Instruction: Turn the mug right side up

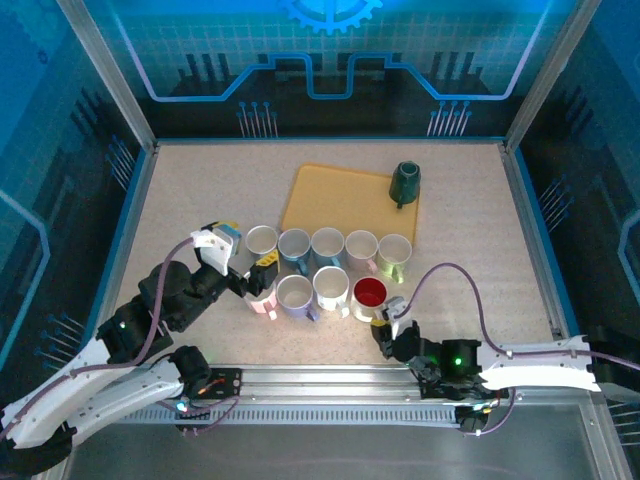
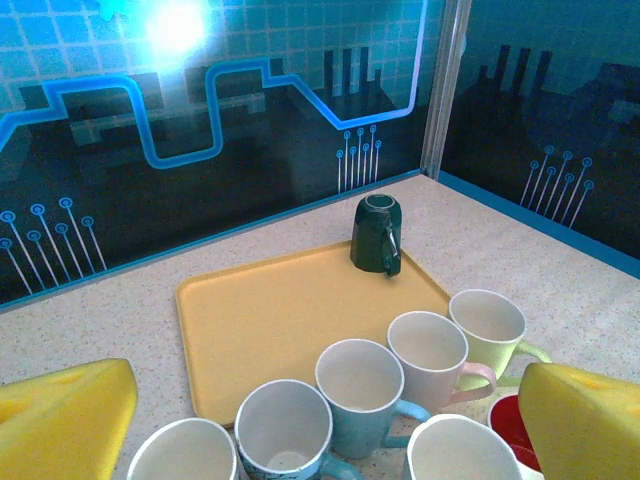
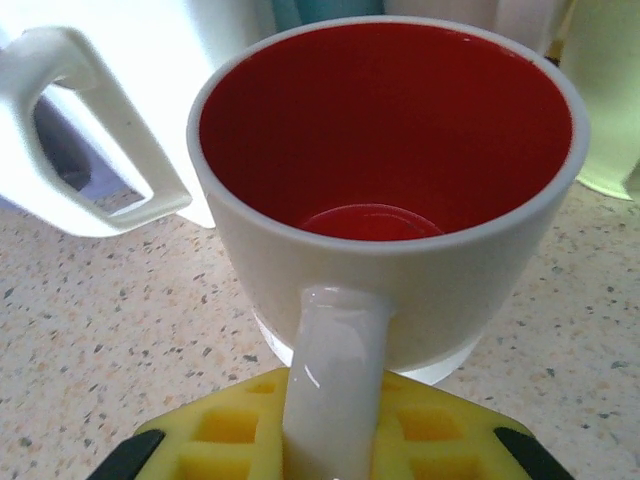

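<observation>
Speckled surface [image 1: 200, 200]: left tool [image 1: 262, 283] fully spread over the mug rows [image 1: 330, 250]. Red-lined mug [image 1: 369, 294] stands upright, front row right; the right wrist view reveals the right tool [image 3: 330, 445] closed on its handle [image 3: 330, 380]

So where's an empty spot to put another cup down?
Most of the yellow tray is bare, left of the dark green mug on its far right corner. The table is open on either side of the tray. It's crowded just in front of the tray, where two rows of mugs stand.
</observation>
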You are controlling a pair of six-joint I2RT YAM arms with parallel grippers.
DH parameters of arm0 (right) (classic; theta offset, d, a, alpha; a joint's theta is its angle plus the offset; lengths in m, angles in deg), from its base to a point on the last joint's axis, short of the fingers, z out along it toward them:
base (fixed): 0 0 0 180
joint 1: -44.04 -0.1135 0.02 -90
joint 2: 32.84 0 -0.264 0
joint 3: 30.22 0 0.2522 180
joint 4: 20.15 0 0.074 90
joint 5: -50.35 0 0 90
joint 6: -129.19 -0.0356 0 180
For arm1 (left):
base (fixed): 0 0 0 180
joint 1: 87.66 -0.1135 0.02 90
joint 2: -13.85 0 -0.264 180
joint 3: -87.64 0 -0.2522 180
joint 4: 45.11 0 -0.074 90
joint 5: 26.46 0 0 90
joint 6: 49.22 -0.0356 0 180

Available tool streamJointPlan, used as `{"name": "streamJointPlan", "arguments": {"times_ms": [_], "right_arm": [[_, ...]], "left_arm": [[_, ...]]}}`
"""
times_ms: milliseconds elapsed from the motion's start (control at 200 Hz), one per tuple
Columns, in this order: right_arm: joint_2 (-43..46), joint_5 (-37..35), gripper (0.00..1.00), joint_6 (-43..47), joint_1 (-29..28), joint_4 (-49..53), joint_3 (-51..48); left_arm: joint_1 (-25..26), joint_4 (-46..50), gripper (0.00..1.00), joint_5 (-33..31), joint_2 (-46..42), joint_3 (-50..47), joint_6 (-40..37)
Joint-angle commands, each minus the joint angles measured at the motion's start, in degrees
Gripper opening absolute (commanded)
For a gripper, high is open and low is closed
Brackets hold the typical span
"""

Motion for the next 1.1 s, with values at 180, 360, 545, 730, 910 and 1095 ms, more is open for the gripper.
{"name": "streamJointPlan", "arguments": {"times_ms": [180, 360, 545, 730, 910, 1095], "right_arm": [[0.96, 5.83, 0.19, -0.53, 5.28, 0.61, -2.14], [-2.68, 7.27, 0.19, 0.88, 5.65, -2.01, -1.80], [-9.95, 7.30, 0.18, 1.85, 5.66, -4.03, 0.16], [-14.16, 6.79, 0.18, 3.11, 5.68, -6.10, 1.19], [-12.95, 8.55, 0.19, 4.98, 6.32, -7.87, 0.49], [-13.99, 10.24, 0.19, 5.77, 6.58, -9.02, 0.48]], "left_arm": [[-0.33, -0.82, 0.99, 1.06, 0.25, -1.08, 0.42], [-0.33, -0.86, 0.99, 1.27, 0.36, -1.31, 0.33], [-0.37, -0.54, 0.99, 1.35, 0.33, -1.13, 0.25], [-0.41, -0.18, 0.99, 1.47, 0.28, -1.00, 0.33], [-0.41, -0.36, 0.99, 1.44, 0.17, -1.23, 0.16], [-0.39, -0.62, 0.99, 1.62, 0.22, -1.39, -0.11]]}}
